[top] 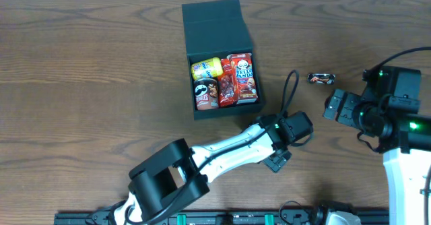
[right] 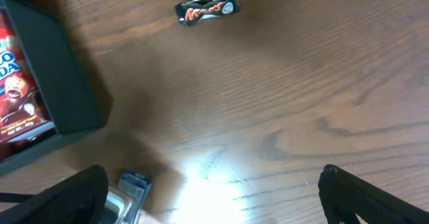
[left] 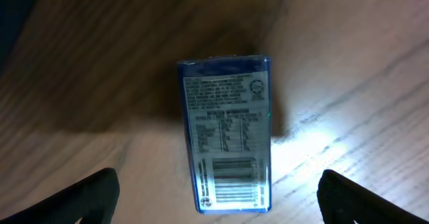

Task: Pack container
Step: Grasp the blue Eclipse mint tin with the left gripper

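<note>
1. My left gripper (left: pixel 218 187) is spread wide. Its two fingers sit in the lower left and lower right corners of the left wrist view, and it holds nothing.
2. Between those fingers, clear of both, a small blue-edged box (left: pixel 228 143) lies flat on the wooden surface (left: pixel 348 70), with its printed label and barcode facing up.
3. My right gripper (right: pixel 211 184) is also spread wide and empty, over bare wood, with its fingers in the lower corners of the right wrist view.
4. A dark Mars bar (right: pixel 208 6) lies at the top of that view, well apart from my right fingers.
5. The container (top: pixel 219 46) sits in the upper middle of the overhead view, open, with its lid flap folded back toward the top edge.
6. Packed side by side inside it are a yellow packet (top: pixel 206 68), a Pringles can (top: pixel 206 93), a red packet (top: pixel 227 90) and a Hello Panda box (top: pixel 243 77).
7. Both grippers are to the lower right of the container, and neither touches it.
</note>
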Robot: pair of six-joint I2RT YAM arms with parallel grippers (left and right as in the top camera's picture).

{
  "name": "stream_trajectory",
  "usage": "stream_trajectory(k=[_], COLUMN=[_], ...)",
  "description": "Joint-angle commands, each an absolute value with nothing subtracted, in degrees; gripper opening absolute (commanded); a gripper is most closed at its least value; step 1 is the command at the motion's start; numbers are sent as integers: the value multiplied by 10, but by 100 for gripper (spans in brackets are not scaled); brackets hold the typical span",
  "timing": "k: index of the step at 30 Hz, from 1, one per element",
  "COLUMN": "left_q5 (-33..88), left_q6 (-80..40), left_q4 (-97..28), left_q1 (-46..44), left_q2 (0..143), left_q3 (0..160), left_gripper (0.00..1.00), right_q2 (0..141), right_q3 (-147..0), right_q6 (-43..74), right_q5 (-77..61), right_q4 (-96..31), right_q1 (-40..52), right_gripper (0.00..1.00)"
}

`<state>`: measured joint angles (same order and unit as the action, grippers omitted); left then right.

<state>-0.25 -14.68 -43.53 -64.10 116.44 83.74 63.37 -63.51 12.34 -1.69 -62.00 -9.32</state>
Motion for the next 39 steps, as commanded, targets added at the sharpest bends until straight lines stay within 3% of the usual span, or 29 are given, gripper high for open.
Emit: stream_trajectory(k=[1,17,19,22,24,29,39], left_q5=[-15,-32,-32,-32,-32,-32,-30], left_q6=[-136,-137,-137,-137,-137,-137,-137], left_q4=[-432,-406,-406,-406,-406,-406,-406], left_q1=[-642,-642,-642,-642,-642,-642,-642], left_q2=[1177,1208,1208,1208,1208,1208,1207], left_q3=[848,848,848,848,848,848,849], left_gripper=[95,95,100,78,71,56,37], right_q2=[635,643,644,645,645,645,645], right_q3=[-635,-635,-635,-635,-635,-635,-635], right_q6=[115,115,115,116,115,115,115], right_q5=[-14,-18,-18,-18,-18,-18,-18], right_q4=[-620,-619,-619,-619,-619,-619,-619], right_q1=[-109,-117,-117,-117,-117,-117,-117], right_gripper=[99,99,99,99,99,99,99])
